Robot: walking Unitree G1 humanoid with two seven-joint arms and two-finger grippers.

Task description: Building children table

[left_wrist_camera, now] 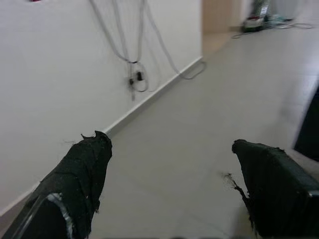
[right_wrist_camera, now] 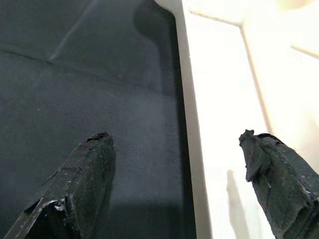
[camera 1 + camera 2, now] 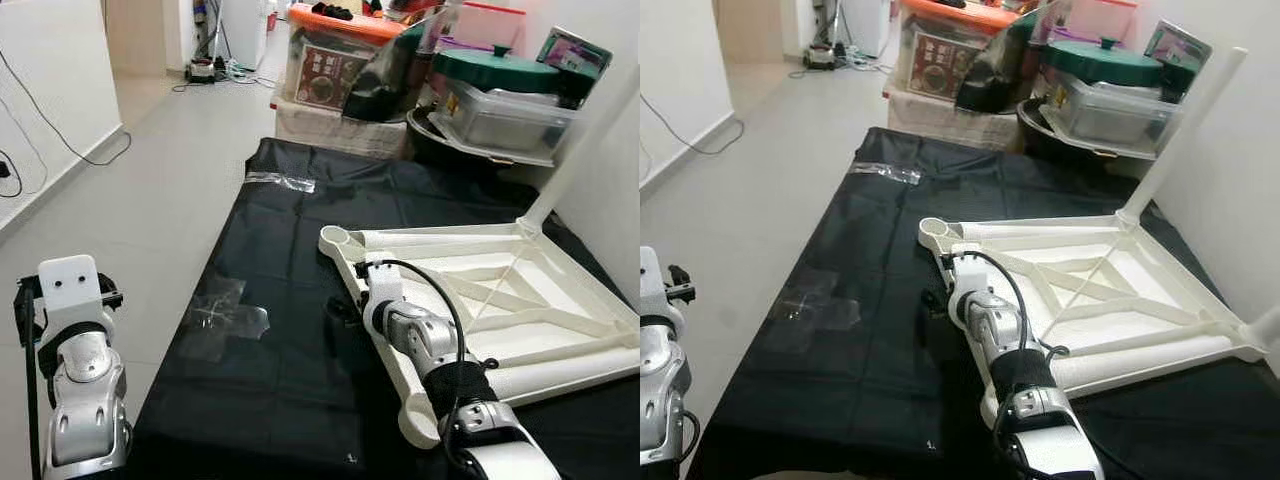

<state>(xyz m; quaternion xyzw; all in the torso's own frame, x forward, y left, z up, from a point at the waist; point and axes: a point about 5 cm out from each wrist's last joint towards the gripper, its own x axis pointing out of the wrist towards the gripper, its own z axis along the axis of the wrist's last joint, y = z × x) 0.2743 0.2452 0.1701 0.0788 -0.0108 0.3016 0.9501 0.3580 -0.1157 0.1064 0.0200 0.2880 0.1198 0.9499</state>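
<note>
- Right gripper (image 2: 174, 184): fingers apart, straddling the near-left rim of the tabletop (image 3: 500, 290).
- Left gripper (image 1: 169, 189): fingers apart, idle.
- Risk: closing off-centre may push the rim sideways across the mat (image 3: 280, 300).

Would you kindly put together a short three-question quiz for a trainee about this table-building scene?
1. True or false: the white table top lies upside down on the black sheet.
2. How many legs stand upright in the table top's corners? A) none B) two C) three
3. Fill in: the right gripper is open, one finger over the sheet and the other over the table's ____.

Key:
1. True; its ribbed underside faces up.
2. B; two legs stand at the far and right corners, another leg lies along the near edge.
3. Edge. The left gripper, also open, points at the bare floor.
</note>
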